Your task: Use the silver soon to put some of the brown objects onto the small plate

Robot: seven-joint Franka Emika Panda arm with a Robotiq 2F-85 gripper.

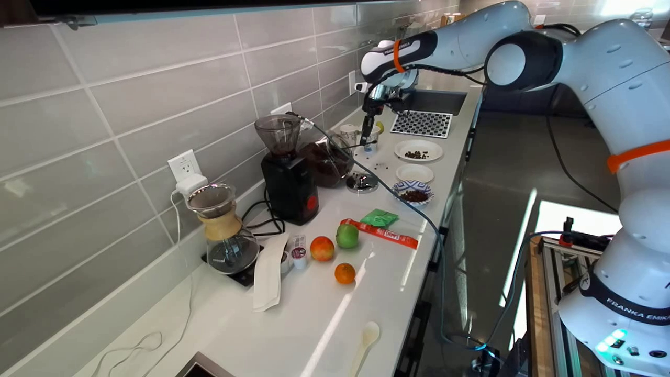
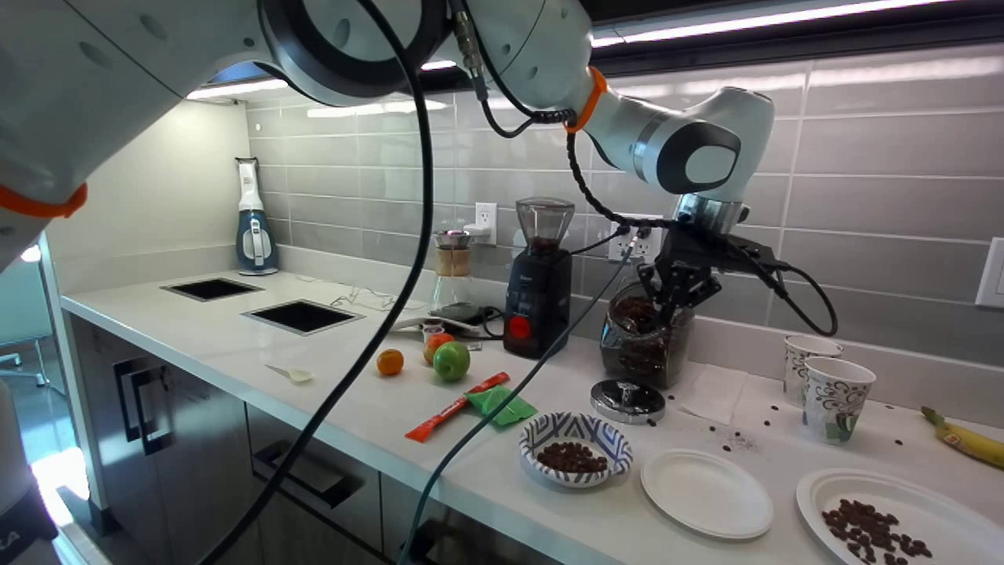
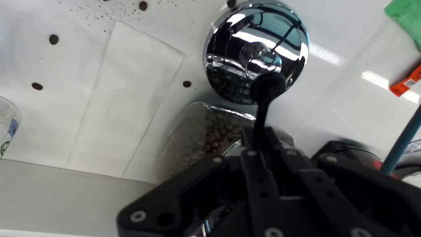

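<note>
The pincer (image 3: 260, 135) is gripping the spoon (image 3: 268, 86) by its handle and is hovering over the jar (image 2: 639, 357) or just beside it; which, I am not able to tell. The scoop end is showing too dark to reveal any load. The plate (image 2: 706, 493) is lying in front of the jar, past the lid (image 2: 626, 399), with nothing showing on it. Scooping beans (image 2: 571, 457) seems to be the step in hand, and two sources are standing ready: the uncovered jar, and the bowl (image 2: 576, 426) in front of it, probably easier for being wide and shallow. Doing it well is calling for a low, slanting entry, a gentle push through the pile and a levelling of the spoon before any lift; carrying should be going slowly, since beans are likely to be rolling off a tilted spoon, and the handle could be twisting in the grip if pressing hard on a rim. In the way, the lid is resting just beside the jar, between it and the plate, and a cable (image 3: 403, 141) is slanting down near the jar and could be snagging. Stray beans and a napkin (image 3: 131, 95) are lying beside the jar, cups (image 2: 836, 396) are standing farther off from it, and the large plate (image 2: 965, 522), bearing beans, is lying well apart from it.
</note>
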